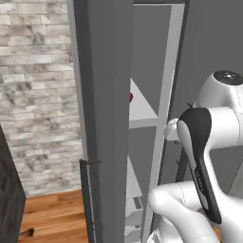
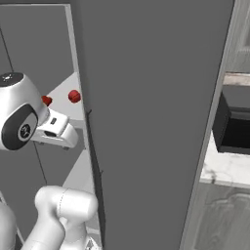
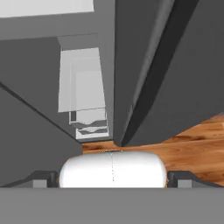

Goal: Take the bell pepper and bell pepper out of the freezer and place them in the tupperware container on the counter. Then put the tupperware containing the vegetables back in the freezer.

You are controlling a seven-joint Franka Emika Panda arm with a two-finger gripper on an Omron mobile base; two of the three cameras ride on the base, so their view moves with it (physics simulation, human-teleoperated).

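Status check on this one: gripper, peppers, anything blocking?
Gripper open, empty, aimed down past the freezer door. Two bell peppers on the freezer shelf, untouched. Door edge stands off to one side, not between the arm and the shelf.

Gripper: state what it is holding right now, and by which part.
Nothing is held. The gripper has its jaws wide open with nothing between them, and both bell peppers sit on the freezer shelf.
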